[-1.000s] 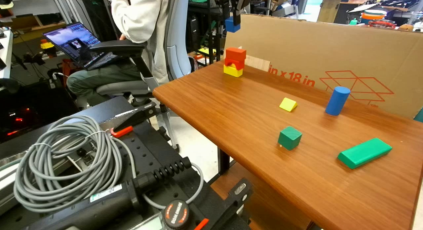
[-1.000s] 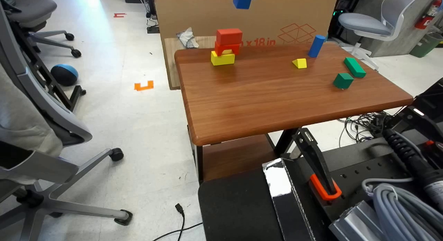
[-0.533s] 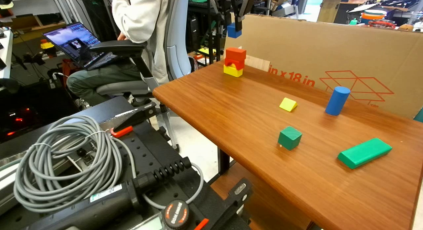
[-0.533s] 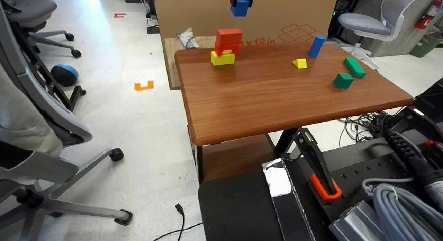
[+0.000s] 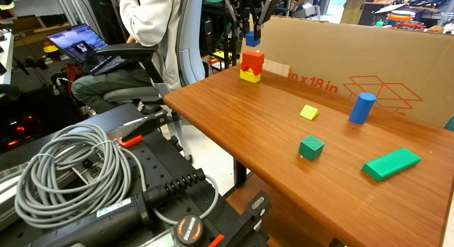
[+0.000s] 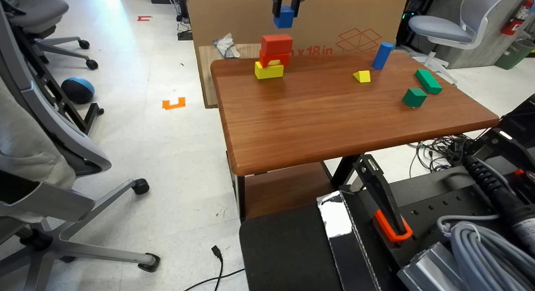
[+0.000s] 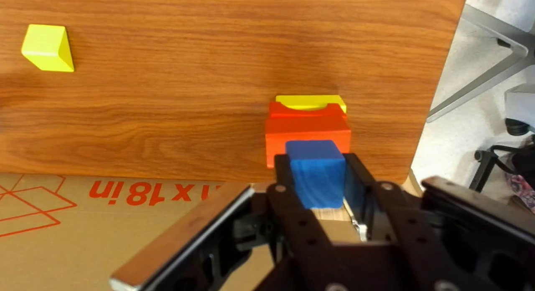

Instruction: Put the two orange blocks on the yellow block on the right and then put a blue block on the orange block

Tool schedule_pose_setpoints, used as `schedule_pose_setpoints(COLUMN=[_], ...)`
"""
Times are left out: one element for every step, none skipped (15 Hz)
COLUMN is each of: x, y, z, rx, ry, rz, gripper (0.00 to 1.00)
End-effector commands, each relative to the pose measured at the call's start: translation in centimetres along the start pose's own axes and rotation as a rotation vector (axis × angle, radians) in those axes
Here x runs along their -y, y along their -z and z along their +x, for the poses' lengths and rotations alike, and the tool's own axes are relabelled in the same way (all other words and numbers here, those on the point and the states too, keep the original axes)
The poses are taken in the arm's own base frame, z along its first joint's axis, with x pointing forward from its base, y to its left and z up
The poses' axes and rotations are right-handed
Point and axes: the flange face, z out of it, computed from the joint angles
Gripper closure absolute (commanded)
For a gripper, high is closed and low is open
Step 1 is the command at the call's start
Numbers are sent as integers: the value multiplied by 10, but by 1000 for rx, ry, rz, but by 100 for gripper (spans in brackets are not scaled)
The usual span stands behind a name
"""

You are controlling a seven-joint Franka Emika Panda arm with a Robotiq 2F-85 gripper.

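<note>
The gripper (image 7: 317, 162) points downward over the desk (image 6: 301, 119), its two fingers (image 6: 277, 6) clamped on opposite faces of the blue block (image 6: 284, 18) and parted only by that block's width. The blue block hangs just above the rectangular orange block (image 6: 276, 44), a visible gap separating the two in both exterior views; in the wrist view it hides part of the orange piece beneath. The rectangular orange block lies flat on the arched orange block (image 6: 273, 55), which in turn rests, cut-out downward, on the yellow block (image 6: 268, 72), set on the desk near a corner. Well apart from these three pieces are a yellow wedge (image 5: 309, 112) and, near it, a standing blue cylinder (image 5: 362, 108). Farther along lie a green cube (image 5: 311, 148) and a long green block (image 5: 391, 164), near each other but apart. Behind the desk, in an exterior view, stands a cardboard sheet (image 5: 301, 44) bearing red lettering; to one side are a seated person (image 5: 152, 27), partly out of the picture, and an open laptop (image 5: 78, 44).
</note>
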Motion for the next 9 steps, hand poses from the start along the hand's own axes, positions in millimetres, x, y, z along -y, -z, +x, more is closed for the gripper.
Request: schedule_pose_setpoints(x=[6,7,7,7,7,7,6,6,5], y=[-4,-5,-7,-9,-10,-12,-15,-17,-20], z=[12,13,15,16,17,18,19,19,21], rx=[14,17,21,30,39,46,53,62,72], ry=[34,37,40,44,48,51,53,54,54], rz=[-25,-25,-23,-21,-23,-27,-30,-31,-31], gripper=[92,92,92,92,92,92,92,92,92])
